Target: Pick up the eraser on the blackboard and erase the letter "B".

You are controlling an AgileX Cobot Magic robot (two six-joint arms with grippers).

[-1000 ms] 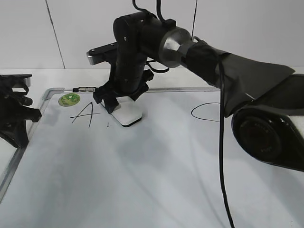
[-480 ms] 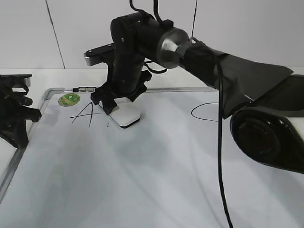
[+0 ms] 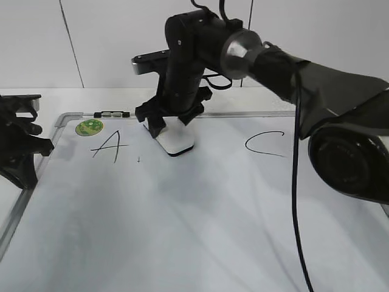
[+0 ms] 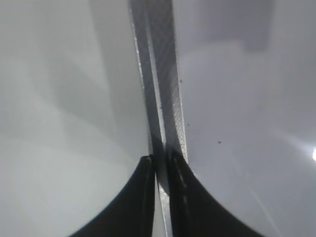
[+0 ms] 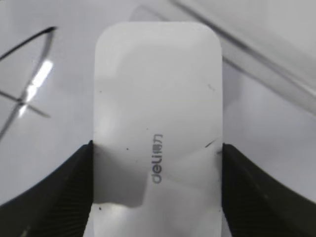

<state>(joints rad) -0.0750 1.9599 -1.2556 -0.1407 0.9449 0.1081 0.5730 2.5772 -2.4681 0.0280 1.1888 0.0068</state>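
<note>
Your right gripper [image 3: 173,129] is clamped on the eraser [image 3: 176,140], pressing it flat on the blackboard [image 3: 182,231].
The eraser sits between the "A" [image 3: 108,146] and the "C" [image 3: 265,143]; only a tiny mark [image 3: 138,160] shows there. Your left gripper [image 4: 159,165], fingers together, hovers over the board's left frame [image 4: 160,89].

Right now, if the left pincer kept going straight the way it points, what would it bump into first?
The left pincer, shut, points along the blackboard's grey frame. It would probably meet that frame first, though depth is hard to judge.
</note>
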